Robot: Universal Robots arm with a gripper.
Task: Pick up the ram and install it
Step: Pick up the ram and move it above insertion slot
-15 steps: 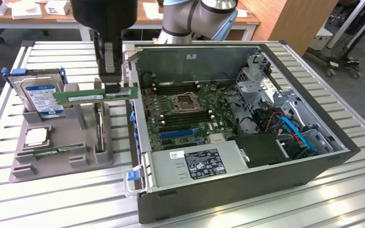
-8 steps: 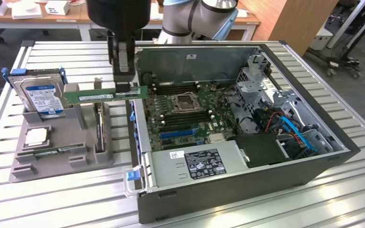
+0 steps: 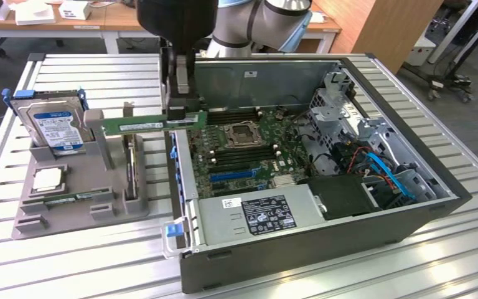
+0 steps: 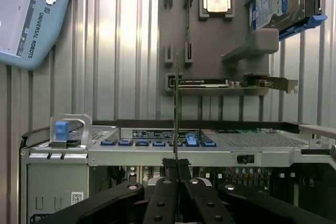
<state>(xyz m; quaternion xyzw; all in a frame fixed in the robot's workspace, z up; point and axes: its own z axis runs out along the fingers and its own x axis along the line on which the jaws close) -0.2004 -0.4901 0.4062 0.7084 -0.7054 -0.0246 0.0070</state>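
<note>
The ram point(image 3: 144, 123) is a thin green stick held level in the air, and my gripper point(image 3: 185, 117) is shut on the end nearest the computer. It hangs over the gap between the grey fixture point(image 3: 73, 205) and the near wall of the open computer case point(image 3: 305, 243). The motherboard point(image 3: 251, 146), with its long dark slots, lies inside the case toward the exterior view's right. In the wrist view the ram point(image 4: 176, 103) shows edge-on as a thin line rising from my gripper point(image 4: 176, 165), above the case wall.
The fixture holds a hard drive point(image 3: 56, 128), a square processor chip point(image 3: 48, 179), an upright dark expansion card point(image 3: 131, 165) and a small green stick point(image 3: 77, 198). A power supply point(image 3: 260, 215) and drive cage point(image 3: 343, 115) fill parts of the case. A teach pendant point(image 4: 31, 14) lies on the slatted table.
</note>
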